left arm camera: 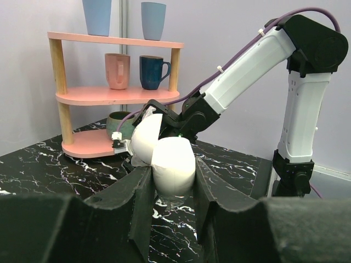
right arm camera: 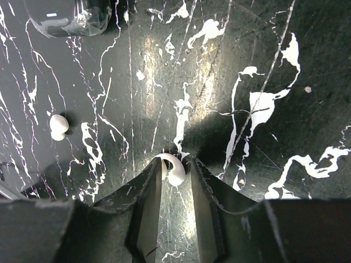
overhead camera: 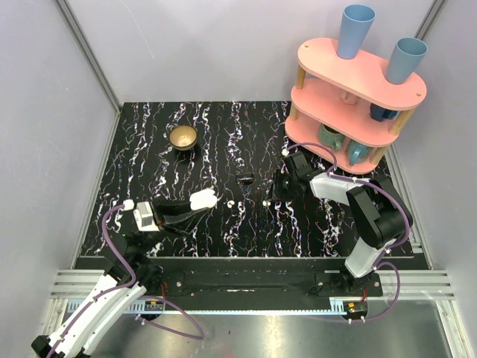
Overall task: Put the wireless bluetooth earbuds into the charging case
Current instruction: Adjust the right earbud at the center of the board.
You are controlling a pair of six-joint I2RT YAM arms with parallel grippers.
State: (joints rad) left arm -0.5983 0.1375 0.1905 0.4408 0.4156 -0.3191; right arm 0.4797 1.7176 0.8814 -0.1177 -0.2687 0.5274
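Right gripper (right arm camera: 174,163) is down at the marbled table (right arm camera: 285,66), jaws narrow, with one earbud (right arm camera: 175,172) at the tips between them. I cannot tell whether the pads bear on it; a sliver of gap seems to show on one side. The bud's long axis looks roughly in line with the fingers, so I judge closure goes across its short side.

Second earbud (right arm camera: 58,126) lies ahead of this gripper and off to its left in the wrist view, apart.

Left gripper (left arm camera: 171,183) is clamped on the charging case (left arm camera: 174,159), lid (left arm camera: 145,139) swung open. The case sits farther ahead of the right fingertips, past the second bud. The right arm is nearer both buds.
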